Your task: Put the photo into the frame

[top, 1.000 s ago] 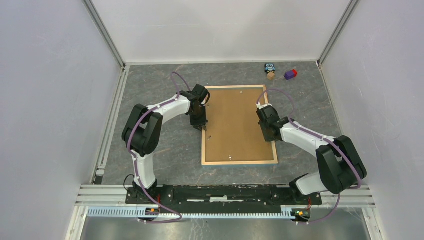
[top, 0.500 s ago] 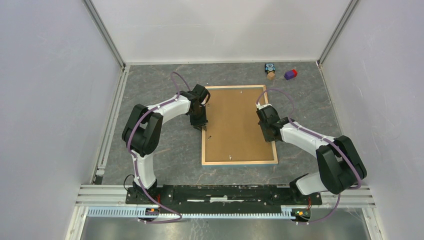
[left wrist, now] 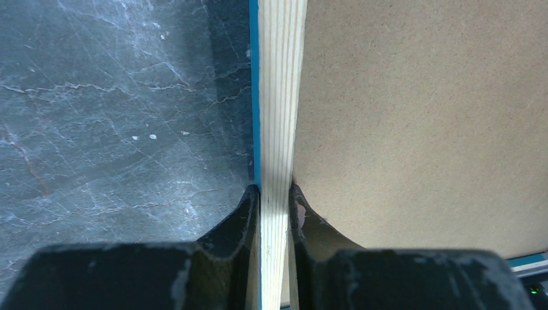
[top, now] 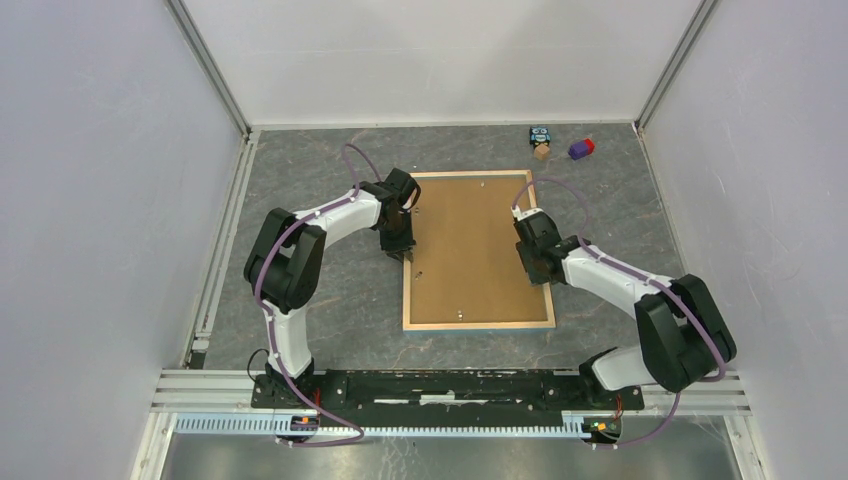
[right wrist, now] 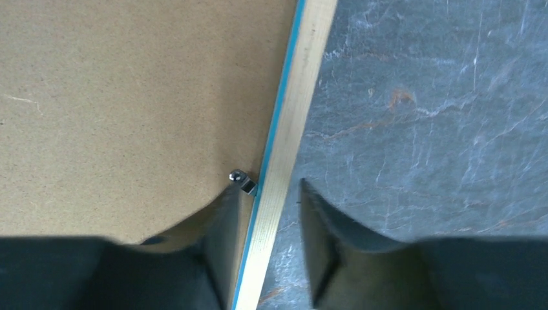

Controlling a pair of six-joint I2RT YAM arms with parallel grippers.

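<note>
The frame (top: 478, 325) lies face down mid-table, its pale wood back up and a thin blue edge showing. A brown hardboard sheet (top: 470, 245) fills it. The photo is hidden. My left gripper (top: 403, 250) is at the frame's left side, and in the left wrist view this gripper (left wrist: 274, 194) is shut on the wooden rail (left wrist: 281, 77). My right gripper (top: 535, 270) straddles the right rail (right wrist: 304, 84). In the right wrist view that gripper (right wrist: 268, 187) is open, with a gap between the outer finger and the wood. A small metal clip (right wrist: 240, 179) sits by the inner finger.
A small toy figure (top: 541, 142) and a purple and red block (top: 581, 148) lie at the back right of the grey marbled table. White walls close in the left, right and back sides.
The right gripper has opened wider at the frame's right rail. The frame and the left arm have not moved.
</note>
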